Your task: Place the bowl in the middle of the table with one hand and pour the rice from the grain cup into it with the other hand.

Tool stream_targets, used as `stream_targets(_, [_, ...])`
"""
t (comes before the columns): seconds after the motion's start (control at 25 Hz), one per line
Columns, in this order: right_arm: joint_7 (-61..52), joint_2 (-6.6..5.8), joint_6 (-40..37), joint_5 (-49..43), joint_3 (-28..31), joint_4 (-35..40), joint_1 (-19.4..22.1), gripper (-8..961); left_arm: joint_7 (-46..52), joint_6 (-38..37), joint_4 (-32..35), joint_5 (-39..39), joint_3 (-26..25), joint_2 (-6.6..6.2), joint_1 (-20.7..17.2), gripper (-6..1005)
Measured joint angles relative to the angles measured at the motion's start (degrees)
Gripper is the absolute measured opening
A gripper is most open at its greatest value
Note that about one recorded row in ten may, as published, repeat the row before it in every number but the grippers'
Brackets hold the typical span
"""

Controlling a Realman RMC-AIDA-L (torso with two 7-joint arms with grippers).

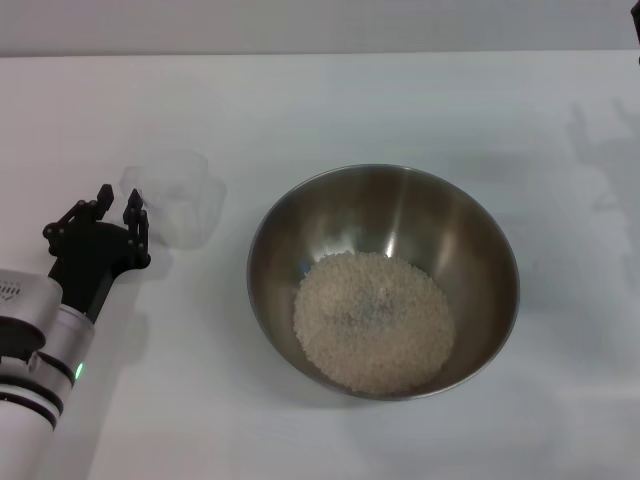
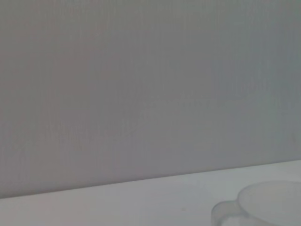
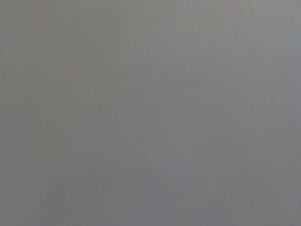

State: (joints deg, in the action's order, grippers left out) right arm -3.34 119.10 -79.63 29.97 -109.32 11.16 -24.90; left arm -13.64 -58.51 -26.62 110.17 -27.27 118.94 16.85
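Note:
The stainless-steel bowl point(image 1: 383, 280) sits in the middle of the white table point(image 1: 420, 110). A heap of pale rice point(image 1: 373, 320) lies in its bottom. The clear grain cup point(image 1: 175, 195) stands upright and looks empty on the table left of the bowl. It also shows in the left wrist view point(image 2: 268, 205). My left gripper point(image 1: 118, 205) is open, just left of the cup, and holds nothing. My right gripper is out of view. The right wrist view shows only flat grey.
Only a faint shadow of the right arm falls on the table at the far right point(image 1: 600, 160). The table's far edge meets a grey wall point(image 1: 300, 25).

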Motion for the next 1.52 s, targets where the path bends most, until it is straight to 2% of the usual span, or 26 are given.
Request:
stream_targets(0.2, [0.00, 0.00, 0.00, 0.00, 0.00, 0.02, 0.03, 574, 0.02, -1.56, 0.06, 0.05, 0.85, -0.13, -1.65, 271])
stream_targets(0.32, [0.00, 0.00, 0.01, -0.06, -0.08, -0.03, 0.03, 575, 0.10, -4.67, 0.12, 0.05, 1.31, -0.20, -3.30, 307])
stream_targets(0.44, [0.02, 0.10, 0.33, -0.56, -0.68, -0.14, 0.48, 575, 2.69, -11.18, 0.63, 0.04, 3.00, -0.14, -5.72, 325])
stream_targets(0.52, [0.03, 0.17, 0.44, -1.08, -0.82, -0.17, 0.71, 575, 4.20, -12.78, 1.00, 0.06, 3.70, -0.12, -5.95, 355])
stream_targets(0.68, [0.03, 0.48, 0.60, -4.69, -2.02, -0.24, 1.59, 576, 10.96, -19.46, 3.34, 0.04, 6.86, -0.11, -5.64, 415])
stream_targets(0.8, [0.03, 0.61, 0.62, -6.05, -4.22, -0.28, 2.01, 577, 11.73, -22.50, 3.75, 0.14, 7.46, -0.04, -5.31, 620])
stream_targets(1.04, [-1.52, 0.62, 2.03, -6.30, -9.68, -0.58, 1.76, 578, 11.50, -25.17, 4.41, 1.54, 7.51, -0.04, -4.58, 726])
stream_targets(1.24, [-7.17, 0.47, 3.29, -6.37, -10.02, -0.70, 0.91, 578, 11.41, -25.17, 5.09, 1.56, 8.08, 0.10, -3.93, 815])
stream_targets(1.4, [-10.74, 0.18, 4.87, -6.64, -10.95, -0.49, -0.60, 579, 11.62, -25.31, 5.28, 1.55, 8.25, 0.00, -3.55, 815])
stream_targets(1.52, [-10.71, 0.16, 5.21, -6.88, -11.18, -0.16, -1.01, 633, 11.52, -25.42, 5.27, 1.54, 7.96, 0.09, -3.25, 815])
